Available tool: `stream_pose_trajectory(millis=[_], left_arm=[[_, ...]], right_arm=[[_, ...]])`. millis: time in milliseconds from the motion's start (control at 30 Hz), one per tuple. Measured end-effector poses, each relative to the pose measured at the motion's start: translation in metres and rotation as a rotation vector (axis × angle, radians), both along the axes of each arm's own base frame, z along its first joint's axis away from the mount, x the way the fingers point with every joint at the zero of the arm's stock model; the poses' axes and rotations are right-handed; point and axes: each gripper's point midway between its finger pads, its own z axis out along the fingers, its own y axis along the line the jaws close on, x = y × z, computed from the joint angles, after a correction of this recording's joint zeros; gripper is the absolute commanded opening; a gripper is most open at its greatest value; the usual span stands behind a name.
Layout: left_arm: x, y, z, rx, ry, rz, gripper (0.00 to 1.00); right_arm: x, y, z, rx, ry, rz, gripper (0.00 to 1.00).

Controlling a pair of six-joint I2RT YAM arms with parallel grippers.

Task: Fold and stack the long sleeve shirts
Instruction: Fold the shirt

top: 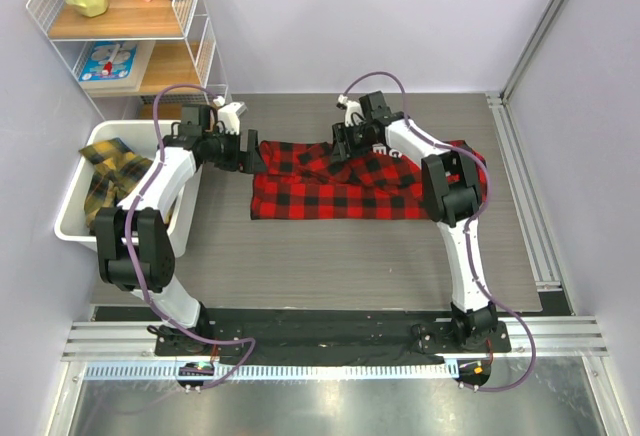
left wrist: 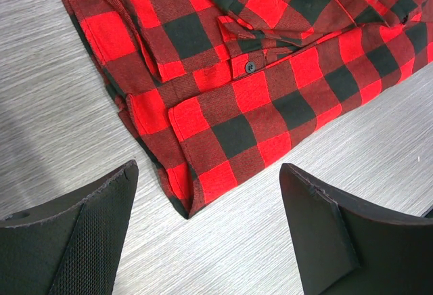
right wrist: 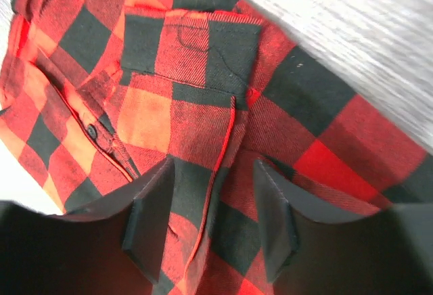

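Both outstretched: left arm [top: 165, 181], right arm [top: 410, 141] | red shirt [top: 320, 196] below | all fingers [left wrist: 81, 234] apart

Pale lilac walls [top: 400, 16] close me in on three sides; my table [top: 350, 256] is grey wood-grain, evenly lit; a white wire shelf [top: 115, 18] with wooden boards stands in the far left corner; aluminium rails [top: 525, 206] edge the right.

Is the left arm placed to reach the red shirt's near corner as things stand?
Probably yes: the left gripper is open over that corner of the red shirt, nothing lying between.
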Motion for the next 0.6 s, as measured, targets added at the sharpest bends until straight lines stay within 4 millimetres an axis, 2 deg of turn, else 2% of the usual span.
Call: stream_pose_trajectory(millis=[133, 367, 600], left_arm=[[0.000, 0.000, 0.000, 0.000, 0.000, 0.000, 0.85], [0.000, 0.000, 0.001, 0.000, -0.002, 0.000, 0.85], [-0.003, -0.001, -0.003, -0.017, 0.022, 0.023, 0.85]], right_arm=[[-0.006, 0.006, -0.011, 0.028, 0.047, 0.021, 0.47], [-0.014, 0.020, -0.004, 0.078, 0.042, 0.086, 0.45], [-0.057, 0.053, 0.006, 0.029, -0.060, 0.272, 0.45]])
